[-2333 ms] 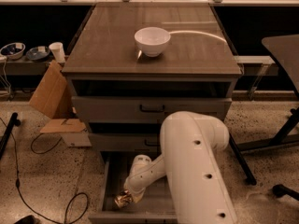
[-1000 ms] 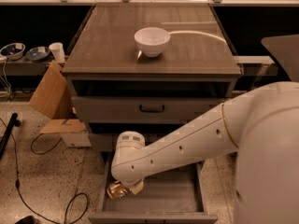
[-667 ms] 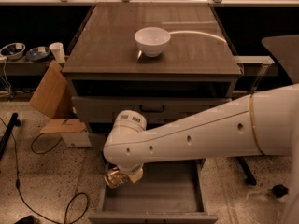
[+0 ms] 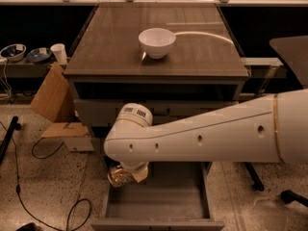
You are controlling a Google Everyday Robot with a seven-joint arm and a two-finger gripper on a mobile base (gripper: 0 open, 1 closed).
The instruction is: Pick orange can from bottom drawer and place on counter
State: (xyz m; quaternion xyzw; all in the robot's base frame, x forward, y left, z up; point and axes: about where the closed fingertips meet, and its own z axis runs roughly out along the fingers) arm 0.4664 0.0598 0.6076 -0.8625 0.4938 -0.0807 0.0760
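We judge the step in hand to be the carry: the can is out of the drawer but not yet on the top. The tool [image 4: 127, 175] hangs under the wrist of the long white arm [image 4: 207, 134], which reaches in from the right. It sits at the far left corner of the bottom drawer [image 4: 163, 201], about over the drawer's left wall. It is pinching the orange can [image 4: 117, 178], which shows as a dull gold shape tilted at the tool's left side. The can is clear of the plain grey drawer floor and touches nothing else that we can see. The fingers themselves are mostly hidden beneath the wrist, so we read the grip from how the can hangs there.

The drawer stands pulled out toward us, and nothing else shows inside it. The bench [image 4: 110, 47] lies well above and beyond the can. A white bowl [image 4: 157, 42] sits near its middle, with bare wood-grain surface to the left and along the near edge.

The next move, as we see it, calls for raising the can past the fronts of the upper drawers. It then has to clear the near lip of the bench before moving inward. We would set it upright on the bare left part, apart from the bowl.
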